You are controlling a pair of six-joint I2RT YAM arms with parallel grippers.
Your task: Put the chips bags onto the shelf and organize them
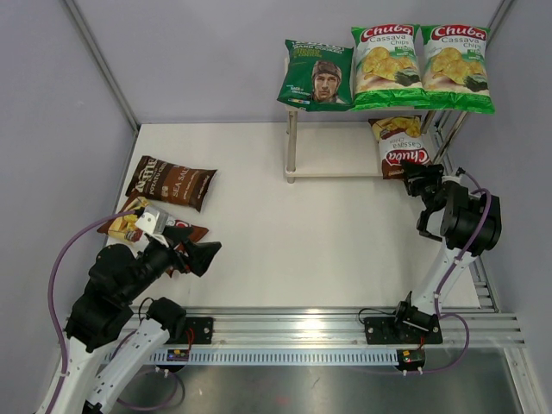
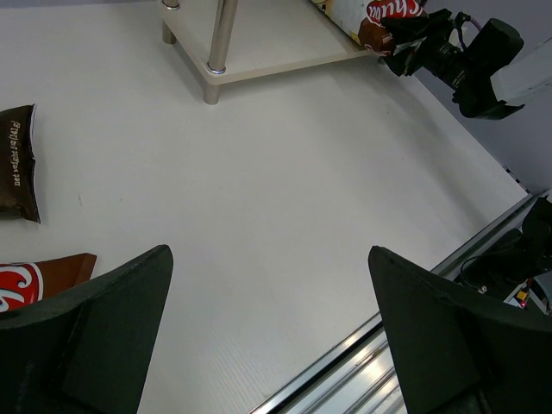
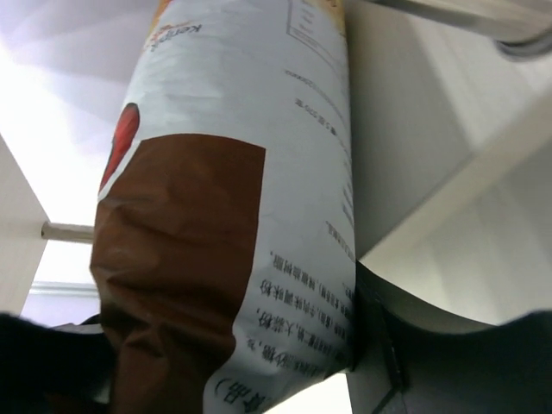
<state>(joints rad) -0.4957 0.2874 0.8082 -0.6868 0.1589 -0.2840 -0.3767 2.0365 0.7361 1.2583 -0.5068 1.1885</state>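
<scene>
Right end effector (image 1: 420,178) is clamped on the lower edge of a brown Chuba bag (image 1: 401,147), which is held at the right end of the lower board of the shelf (image 1: 332,170), at the far right corner of the desk (image 1: 302,250). The right arm is raised from its base and bent toward that tier. The left end effector (image 1: 197,252) is held released, jaws wide apart, above the near left part of the desk. A second brown Chuba bag (image 1: 128,224) is partly hidden beneath that arm, just beside the Sea Salt bag (image 1: 171,183) near the left edge. On the top board the REAL bag (image 1: 316,75), the first green-white Chuba bag (image 1: 385,66) and the second green-white Chuba bag (image 1: 454,67) are lined up. The right wrist view shows the held bag's printed side, which fills much of it. Whether that bag rests on the board cannot be told.
</scene>
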